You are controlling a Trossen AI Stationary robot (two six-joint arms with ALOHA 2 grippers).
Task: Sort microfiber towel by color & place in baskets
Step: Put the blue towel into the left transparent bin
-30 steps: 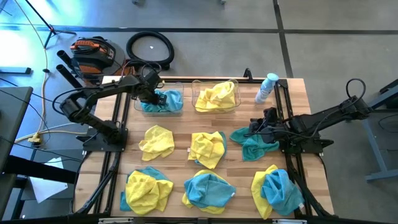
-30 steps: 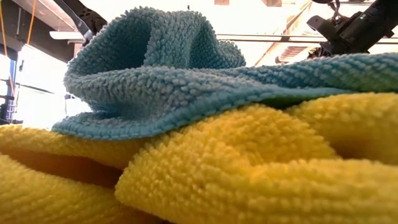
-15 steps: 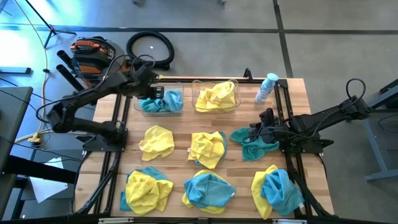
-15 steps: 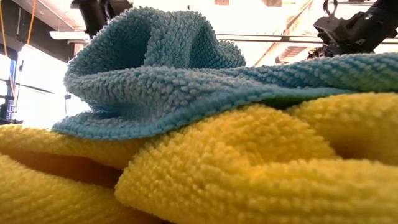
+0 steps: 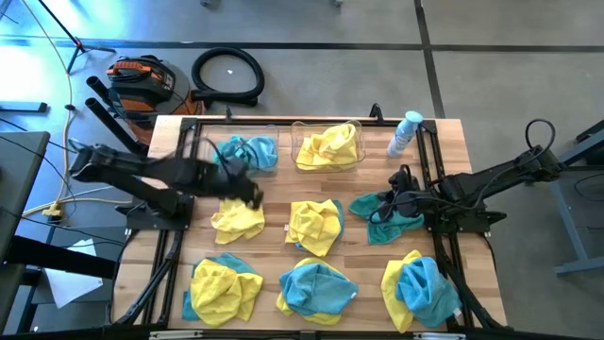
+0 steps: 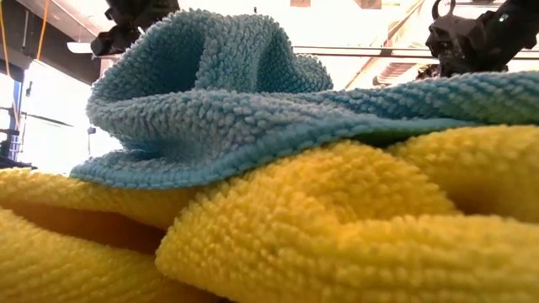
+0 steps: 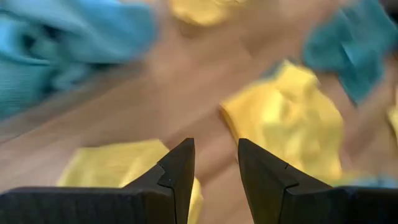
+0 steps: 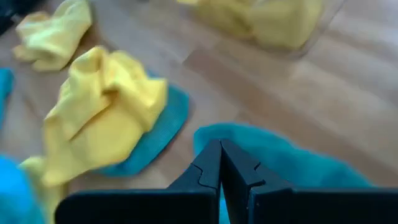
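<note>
High view: spray bottle [image 5: 404, 133] beside baskets [image 5: 328, 146]; left gripper [image 5: 247, 192] parted, empty; right gripper [image 5: 394, 192] pinched closed.

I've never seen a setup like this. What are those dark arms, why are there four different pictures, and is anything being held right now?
These are two robot arms at a wooden table, sorting towels by colour into two clear baskets: the left basket holds blue towels, the right basket yellow ones. One picture looks straight down, one sits at table height behind a blue-and-yellow towel pile, and one camera rides on each wrist. The left hand is open and empty over a loose yellow towel. The right hand is shut above a teal towel; whether it grips it, I cannot tell. More towels and a spray bottle lie around.
</note>
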